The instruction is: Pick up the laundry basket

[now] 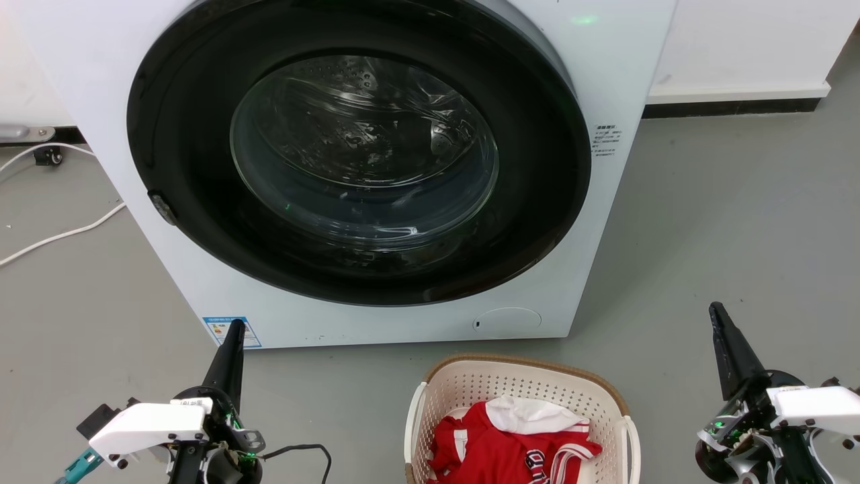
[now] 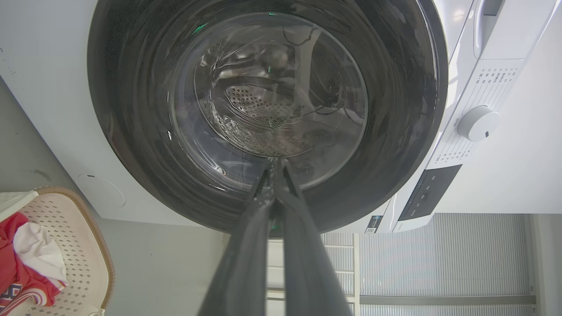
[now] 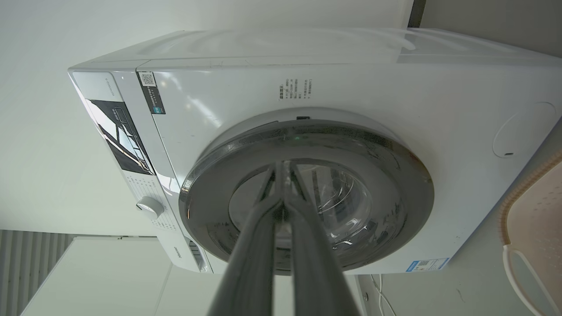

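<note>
Laundry basket (image 1: 531, 384): on the grey floor (image 1: 725, 222), low centre of your head view, between your two grippers and touching neither.

Claws: your left gripper (image 1: 234, 329) has its fingers pressed together at the tips with nothing held. It stands well to the basket's left, and its tip overlaps the blue label (image 1: 228, 333) on the machine's lower corner in the head view. Your right gripper (image 1: 716, 310) is likewise closed on nothing, well apart on the basket's right over bare floor. Both point toward the washing machine (image 1: 605, 67).

Contents: a crumpled red garment (image 1: 484, 444) with white striped trim, and a white cloth (image 1: 531, 413) lying on top of it toward the back. The load sits below the brown woven-look rim. A white handle shows on each side of the basket.

Surroundings: the washing machine is just behind the basket, and a narrow strip of floor shows between them. Its round dark door (image 1: 175, 134) is closed; through the glass you see the perforated steel drum (image 2: 259, 105). A round service flap (image 1: 507, 321) sits on the machine front just above the basket's back rim.

In the way: a thin black cable (image 1: 316, 449) loops from the left wrist over the floor on the basket's side. A white cable (image 1: 60, 235) lies on the floor left of the machine, well apart from the basket.
</note>
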Tool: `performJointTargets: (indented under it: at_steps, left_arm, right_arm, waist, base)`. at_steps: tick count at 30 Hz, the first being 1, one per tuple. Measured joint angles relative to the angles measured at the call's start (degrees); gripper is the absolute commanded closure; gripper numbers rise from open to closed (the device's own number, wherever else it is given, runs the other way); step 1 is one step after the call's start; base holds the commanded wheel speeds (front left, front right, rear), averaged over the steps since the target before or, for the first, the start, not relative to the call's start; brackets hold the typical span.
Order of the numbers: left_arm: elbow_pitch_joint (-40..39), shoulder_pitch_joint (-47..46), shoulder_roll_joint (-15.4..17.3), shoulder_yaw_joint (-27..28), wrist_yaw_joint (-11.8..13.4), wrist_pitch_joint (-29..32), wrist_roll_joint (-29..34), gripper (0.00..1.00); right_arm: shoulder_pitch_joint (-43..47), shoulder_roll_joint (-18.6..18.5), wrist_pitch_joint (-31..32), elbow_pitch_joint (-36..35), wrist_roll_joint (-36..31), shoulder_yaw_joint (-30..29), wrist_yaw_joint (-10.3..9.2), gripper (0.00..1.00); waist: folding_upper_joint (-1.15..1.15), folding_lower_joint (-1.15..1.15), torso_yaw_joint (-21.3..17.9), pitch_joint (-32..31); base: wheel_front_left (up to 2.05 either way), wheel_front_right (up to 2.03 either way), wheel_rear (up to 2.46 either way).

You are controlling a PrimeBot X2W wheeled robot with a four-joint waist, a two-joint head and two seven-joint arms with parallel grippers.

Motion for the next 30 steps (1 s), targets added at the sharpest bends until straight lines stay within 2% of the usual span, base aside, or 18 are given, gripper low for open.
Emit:
performJointTargets:
  at_steps: [24,25,26,27,30]
  left_arm:
    - [0.0,0.0,0.0,0.0,0.0,0.0,0.0,1.0]
    - [0.18,0.09,-0.01,-0.03,0.01,-0.01,0.0,0.0]
    - [0.56,0.33,-0.05,-0.09,0.02,-0.02,0.0,1.0]
    - [1.0,0.81,-0.12,-0.14,0.02,-0.07,-0.01,0.0]
    - [1.85,2.18,-0.27,-0.41,0.03,-0.38,0.04,0.0]
  right_arm:
    - [0.0,0.0,0.0,0.0,0.0,0.0,0.0,1.0]
    - [0.09,0.0,0.0,0.15,-0.01,0.01,0.01,0.0]
    - [0.36,0.02,-0.01,0.53,-0.01,0.03,0.0,1.0]
    - [0.79,0.07,-0.01,1.03,-0.02,0.07,0.0,0.0]
    - [2.11,0.15,-0.43,1.97,-0.13,0.22,-0.01,0.0]
  waist:
    - [0.0,0.0,0.0,0.0]
    - [0.0,0.0,0.0,0.0]
    - [0.0,0.0,0.0,0.0]
    - [0.0,0.0,0.0,0.0]
    - [0.0,0.0,0.0,0.02]
  base:
    - [0.0,0.0,0.0]
    - [0.0,0.0,0.0]
    - [0.0,0.0,0.0]
    - [0.0,0.0,0.0]
    - [0.0,0.0,0.0]
